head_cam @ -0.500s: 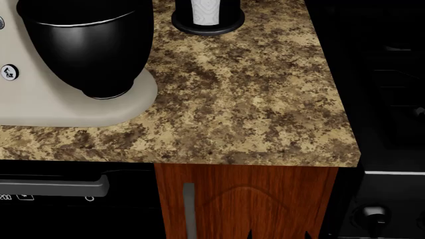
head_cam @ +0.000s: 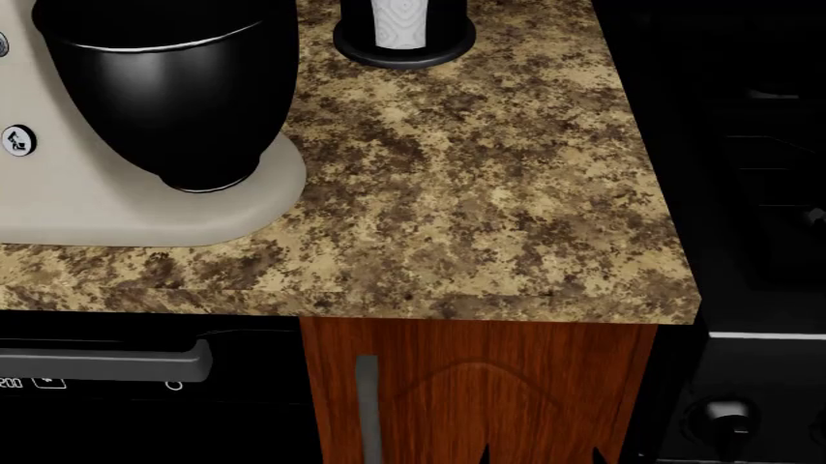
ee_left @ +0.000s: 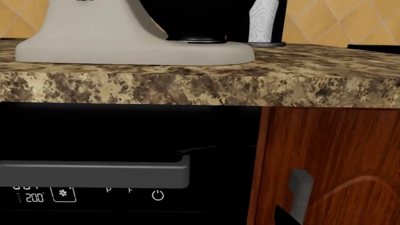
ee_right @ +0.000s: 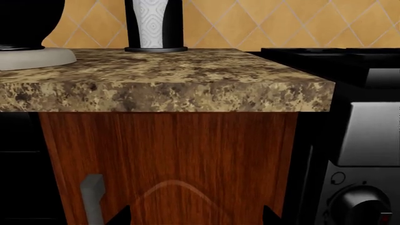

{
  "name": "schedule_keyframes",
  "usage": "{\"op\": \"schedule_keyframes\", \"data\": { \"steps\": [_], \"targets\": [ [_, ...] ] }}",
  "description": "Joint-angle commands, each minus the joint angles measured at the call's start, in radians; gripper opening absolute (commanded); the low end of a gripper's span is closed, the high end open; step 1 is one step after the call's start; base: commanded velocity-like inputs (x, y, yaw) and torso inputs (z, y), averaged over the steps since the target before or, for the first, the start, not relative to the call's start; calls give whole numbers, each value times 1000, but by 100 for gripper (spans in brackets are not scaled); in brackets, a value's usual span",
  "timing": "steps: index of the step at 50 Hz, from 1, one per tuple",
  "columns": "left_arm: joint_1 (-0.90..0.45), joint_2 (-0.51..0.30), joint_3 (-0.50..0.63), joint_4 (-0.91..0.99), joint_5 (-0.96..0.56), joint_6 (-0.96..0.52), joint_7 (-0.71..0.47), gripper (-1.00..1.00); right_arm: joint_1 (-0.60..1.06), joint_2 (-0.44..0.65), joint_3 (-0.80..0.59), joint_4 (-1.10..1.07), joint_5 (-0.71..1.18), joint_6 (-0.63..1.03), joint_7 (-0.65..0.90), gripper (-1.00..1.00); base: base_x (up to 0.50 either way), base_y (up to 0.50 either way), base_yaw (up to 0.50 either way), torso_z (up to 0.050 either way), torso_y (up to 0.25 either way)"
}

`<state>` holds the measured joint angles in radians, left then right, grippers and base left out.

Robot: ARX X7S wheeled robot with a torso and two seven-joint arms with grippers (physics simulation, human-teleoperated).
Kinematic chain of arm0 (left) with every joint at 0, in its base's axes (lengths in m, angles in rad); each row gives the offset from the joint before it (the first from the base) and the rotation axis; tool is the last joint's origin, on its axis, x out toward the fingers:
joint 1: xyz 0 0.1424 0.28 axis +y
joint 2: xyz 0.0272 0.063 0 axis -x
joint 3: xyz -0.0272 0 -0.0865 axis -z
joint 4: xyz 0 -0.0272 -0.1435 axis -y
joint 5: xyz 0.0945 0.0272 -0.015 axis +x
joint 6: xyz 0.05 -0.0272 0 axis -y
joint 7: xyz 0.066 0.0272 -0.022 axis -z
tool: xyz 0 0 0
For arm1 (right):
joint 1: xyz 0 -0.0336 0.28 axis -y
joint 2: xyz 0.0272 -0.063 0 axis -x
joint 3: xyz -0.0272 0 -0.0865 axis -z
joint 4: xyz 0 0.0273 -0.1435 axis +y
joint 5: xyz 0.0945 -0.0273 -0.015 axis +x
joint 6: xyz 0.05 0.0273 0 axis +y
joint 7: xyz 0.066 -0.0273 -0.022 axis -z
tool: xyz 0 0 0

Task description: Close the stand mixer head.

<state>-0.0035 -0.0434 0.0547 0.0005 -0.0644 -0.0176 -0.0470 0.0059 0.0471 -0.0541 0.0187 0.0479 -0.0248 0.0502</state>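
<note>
Mixer head: out of view; only bowl (head_cam: pixel 162 92) and base (head_cam: pixel 142 208) show, 10 o'clock. Grippers barely seen, right one open. Advice: raise arms, press head down evenly.

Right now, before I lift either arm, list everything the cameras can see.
Mixing bowl: one, glossy black, on the mixer base.
Mixer base: one, beige, countertop's left; a round knob on its column.
Stand mixer head: not in any view.
Paper towel roll: one, white, in a black holder behind the bowl.
Countertop: one, speckled brown granite.
Cabinet door: one, reddish wood, grey handle, under the counter.
Dishwasher panel: one, black, grey handle, left of cabinet.
Stove: one, black, with knob, right of counter.
Grippers: only fingertips visible.
</note>
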Motion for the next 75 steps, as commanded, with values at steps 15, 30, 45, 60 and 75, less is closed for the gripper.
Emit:
{"op": "schedule_keyframes", "data": {
  "steps": [15,30,45,60,75],
  "targets": [
    [11,-46,44,31,-42,24,-34,100,-9,39,-42,-23,33,1,45,100,0,0,0,16,0],
    [5,-62,64,19,-62,26,-49,100,-7,56,-61,-25,46,-3,65,100,0,0,0,48,0],
    [10,-78,81,30,-70,30,-66,100,-1,69,-81,-11,56,-12,79,100,0,0,0,48,0],
    [6,-89,93,9,-84,68,-70,100,-1,81,-96,-20,67,-6,93,100,0,0,0,49,0],
    [41,-118,70,274,-130,-133,-140,100,0,93,-95,-222,93,183,155,100,0,0,0,21,0]
  ]
}}
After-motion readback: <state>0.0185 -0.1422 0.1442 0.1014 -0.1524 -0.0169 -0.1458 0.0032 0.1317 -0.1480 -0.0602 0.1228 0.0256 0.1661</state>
